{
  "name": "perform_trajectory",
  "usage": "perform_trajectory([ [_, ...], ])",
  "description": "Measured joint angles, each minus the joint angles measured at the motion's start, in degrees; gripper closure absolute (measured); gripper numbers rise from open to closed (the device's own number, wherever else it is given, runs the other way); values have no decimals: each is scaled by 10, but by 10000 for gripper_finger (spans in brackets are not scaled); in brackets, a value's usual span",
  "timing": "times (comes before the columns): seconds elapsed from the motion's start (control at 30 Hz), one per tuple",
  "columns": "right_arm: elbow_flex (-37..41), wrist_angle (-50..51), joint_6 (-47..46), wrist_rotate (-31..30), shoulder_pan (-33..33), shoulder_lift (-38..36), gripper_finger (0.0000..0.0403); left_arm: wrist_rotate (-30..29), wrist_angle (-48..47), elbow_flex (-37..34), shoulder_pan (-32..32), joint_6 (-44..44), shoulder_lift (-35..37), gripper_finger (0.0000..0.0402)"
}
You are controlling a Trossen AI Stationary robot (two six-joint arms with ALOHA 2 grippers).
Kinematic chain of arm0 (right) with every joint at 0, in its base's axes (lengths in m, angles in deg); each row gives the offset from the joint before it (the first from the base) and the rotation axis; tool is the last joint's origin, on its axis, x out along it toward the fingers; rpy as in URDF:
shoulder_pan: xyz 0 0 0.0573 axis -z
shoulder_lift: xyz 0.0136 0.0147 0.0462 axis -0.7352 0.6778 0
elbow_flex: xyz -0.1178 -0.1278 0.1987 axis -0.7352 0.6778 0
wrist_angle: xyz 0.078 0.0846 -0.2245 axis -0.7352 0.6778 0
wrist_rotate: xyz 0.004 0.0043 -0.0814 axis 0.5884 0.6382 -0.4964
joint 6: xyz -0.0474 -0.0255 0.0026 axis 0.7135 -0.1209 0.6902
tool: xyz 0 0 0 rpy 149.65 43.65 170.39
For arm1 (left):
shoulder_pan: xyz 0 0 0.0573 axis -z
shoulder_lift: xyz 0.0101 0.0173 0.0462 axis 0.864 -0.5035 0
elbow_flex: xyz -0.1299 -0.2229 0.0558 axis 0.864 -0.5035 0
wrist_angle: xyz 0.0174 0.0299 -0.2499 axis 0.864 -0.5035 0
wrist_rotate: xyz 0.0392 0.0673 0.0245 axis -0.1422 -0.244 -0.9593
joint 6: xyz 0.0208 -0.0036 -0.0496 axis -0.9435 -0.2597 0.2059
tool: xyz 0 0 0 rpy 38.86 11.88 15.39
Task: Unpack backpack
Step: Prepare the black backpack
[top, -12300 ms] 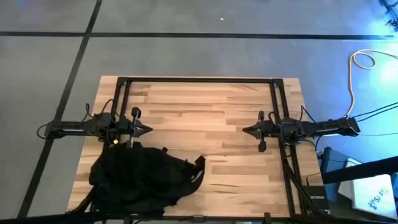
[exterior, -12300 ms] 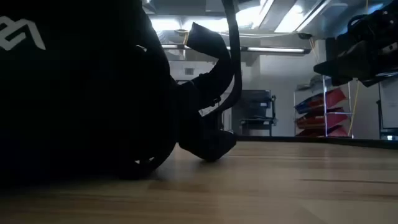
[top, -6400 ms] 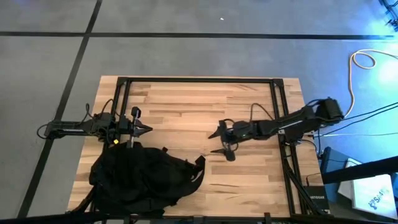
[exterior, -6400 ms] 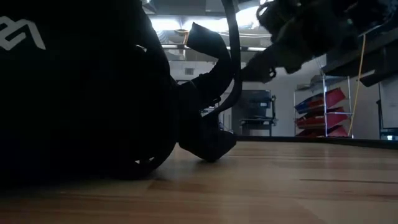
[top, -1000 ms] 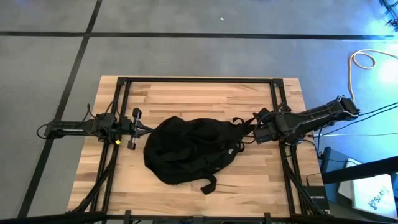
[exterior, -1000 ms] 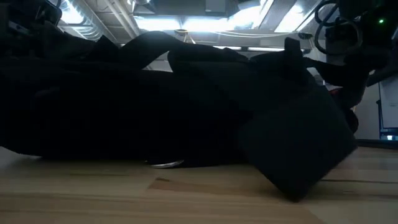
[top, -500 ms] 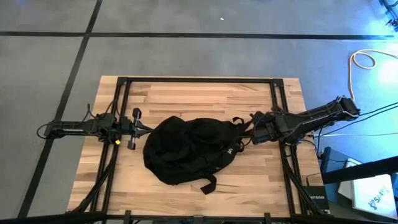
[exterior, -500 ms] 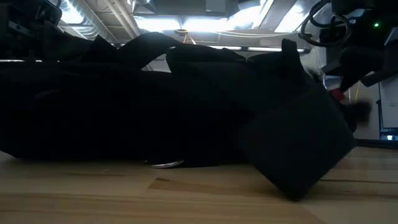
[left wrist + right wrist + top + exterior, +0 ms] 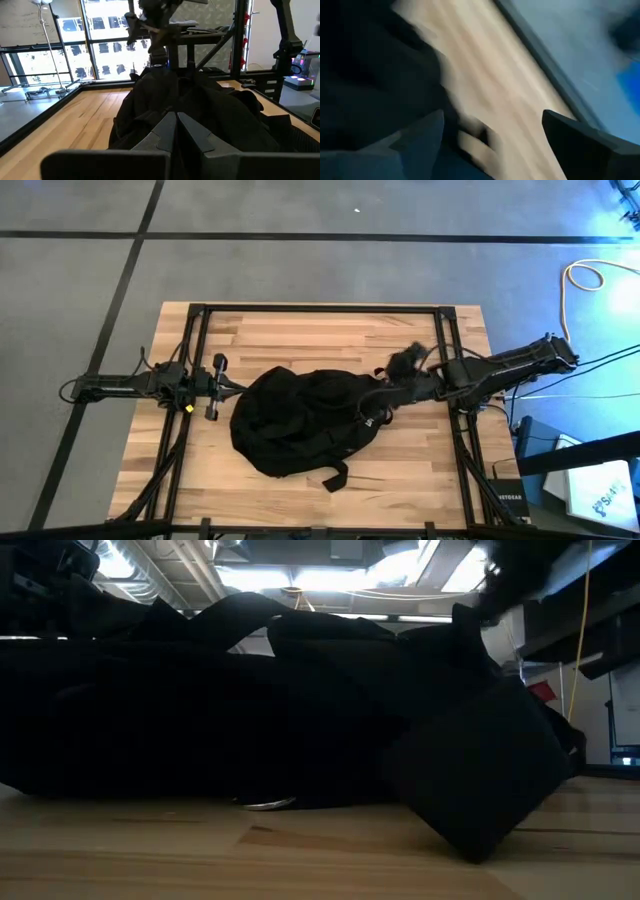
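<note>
While the backpack (image 9: 305, 420) lies slumped on the wooden table (image 9: 320, 330), it fills the centre of the overhead frame, a little below the middle, and from table height it blocks almost the whole width of the picture as a dark mound (image 9: 250, 710). One strap end (image 9: 335, 477) trails toward the lower edge of the overhead frame, apart from both arms.

At centre left of the overhead frame the left gripper (image 9: 232, 387) sits just beside the bag's left edge, its jaws pressed together with nothing between them; its own camera shows the two fingers (image 9: 172, 132) meeting in front of the black fabric (image 9: 200, 105).

At centre right, the right gripper (image 9: 405, 365) is blurred above the bag's right end, near the top loop and straps. Its camera shows the two fingers (image 9: 580, 137) standing well apart, holding nothing, with dark fabric (image 9: 365, 85) on the left of that frame and bare wood beyond.
</note>
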Motion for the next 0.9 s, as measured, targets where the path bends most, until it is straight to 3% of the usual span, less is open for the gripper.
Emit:
perform_trajectory([
  [0.1, 6, -150, 74, 90, 0, 14, 79, 0, 0, 0, 0, 0, 0, 402],
  [0.2, 6, -236, 121, 168, 0, 40, 79, 0, 0, 0, 0, 0, 0, 402],
  [0.37, 7, -204, 131, 242, -4, 69, 79, 0, 0, 0, 0, 0, 0, 402],
  [0.57, 8, -99, 57, 212, -46, 54, 79, 0, 0, 0, 0, 0, 0, 402],
  [0.73, 8, -17, -74, 205, -117, 17, 79, 0, 0, 0, 0, 0, 0, 402],
  [0.9, 11, 139, -241, 94, -187, 12, 79, 0, 0, 0, 0, 0, 0, 402],
])
